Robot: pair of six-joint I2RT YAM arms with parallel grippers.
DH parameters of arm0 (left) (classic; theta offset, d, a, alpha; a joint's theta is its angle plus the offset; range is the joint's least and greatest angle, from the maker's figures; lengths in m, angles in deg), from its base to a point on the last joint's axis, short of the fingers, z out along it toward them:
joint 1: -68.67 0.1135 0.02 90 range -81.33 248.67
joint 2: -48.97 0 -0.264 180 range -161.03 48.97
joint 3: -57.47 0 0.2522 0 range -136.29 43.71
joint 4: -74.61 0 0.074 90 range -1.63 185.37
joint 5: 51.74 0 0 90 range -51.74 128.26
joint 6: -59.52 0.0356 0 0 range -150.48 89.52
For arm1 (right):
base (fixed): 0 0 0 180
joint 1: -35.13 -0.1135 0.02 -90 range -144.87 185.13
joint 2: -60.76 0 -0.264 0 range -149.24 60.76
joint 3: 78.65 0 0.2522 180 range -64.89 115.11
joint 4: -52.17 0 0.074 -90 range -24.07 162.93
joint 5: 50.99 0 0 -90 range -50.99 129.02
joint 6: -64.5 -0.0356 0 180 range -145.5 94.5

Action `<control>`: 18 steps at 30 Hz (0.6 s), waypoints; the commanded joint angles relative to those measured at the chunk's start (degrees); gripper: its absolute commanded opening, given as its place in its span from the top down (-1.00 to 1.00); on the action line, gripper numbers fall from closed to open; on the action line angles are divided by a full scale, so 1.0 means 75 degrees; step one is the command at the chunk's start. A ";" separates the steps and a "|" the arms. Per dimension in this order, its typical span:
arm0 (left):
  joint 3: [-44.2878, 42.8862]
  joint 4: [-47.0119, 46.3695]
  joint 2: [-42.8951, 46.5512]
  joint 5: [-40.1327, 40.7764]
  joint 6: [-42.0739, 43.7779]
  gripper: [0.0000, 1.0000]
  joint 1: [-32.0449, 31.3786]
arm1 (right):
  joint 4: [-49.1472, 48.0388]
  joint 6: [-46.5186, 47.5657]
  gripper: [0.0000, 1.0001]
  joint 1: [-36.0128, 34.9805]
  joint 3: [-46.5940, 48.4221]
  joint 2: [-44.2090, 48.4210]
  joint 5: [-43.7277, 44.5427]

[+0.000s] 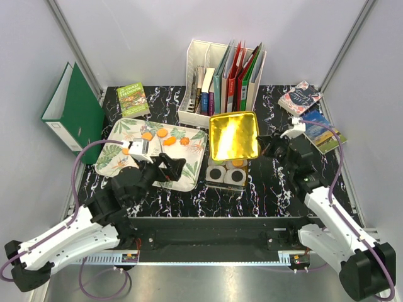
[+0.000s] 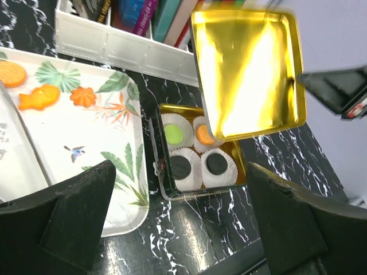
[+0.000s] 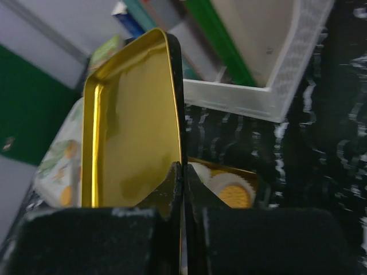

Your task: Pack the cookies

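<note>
Right wrist view: finds the right gripper (image 3: pixel 182 172) clamped tight on one thin edge of the gold lid (image 3: pixel 132 126), held steeply tilted above the tin (image 2: pixel 157 172).

Hazards, as judged:
- Could lose the lid: narrow pinch on a glossy edge, liable to slip or swing and fall onto the paper cups (image 2: pixel 189 166), knocking cookies out.
- Could catch the tin's rim if lowered askew, dragging the tin along the table (image 2: pixel 189 229).
- Could clip the lid if the other arm reaches toward the tin now.

Left wrist view: finds the left gripper (image 1: pixel 178 168) spread wide and holding nothing, poised over the near right part of the tray (image 2: pixel 103 172), just beside the tin.

Contents:
- Counts four white paper cups showing in the tin, one cookie in each: green cookie (image 2: pixel 174 134) and orange cookie (image 2: pixel 205 134) behind, two black cookies (image 2: pixel 181 167) in front. Cannot see the tin's far part, hidden under the lid.
- Counts several loose orange cookies (image 2: pixel 38 97) at the tray's far end, well apart from the tin.

Judges packing unfinished.
</note>
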 commanded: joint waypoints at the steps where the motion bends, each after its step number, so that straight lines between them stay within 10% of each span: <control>1: -0.0384 -0.0101 0.0063 0.0500 0.0259 -0.98 0.0001 | -0.0036 0.1239 1.00 -0.0149 -0.0234 0.0513 0.3321; 7: -0.0454 -0.0229 -0.0124 0.0465 0.0213 -0.98 0.0001 | -0.0622 0.1709 1.00 -0.0208 -0.0633 0.0794 0.4557; 18: -0.0454 -0.0499 -0.0581 0.0126 0.0283 -0.98 0.0001 | 0.1703 0.0317 1.00 -0.0231 0.0736 0.0351 0.2756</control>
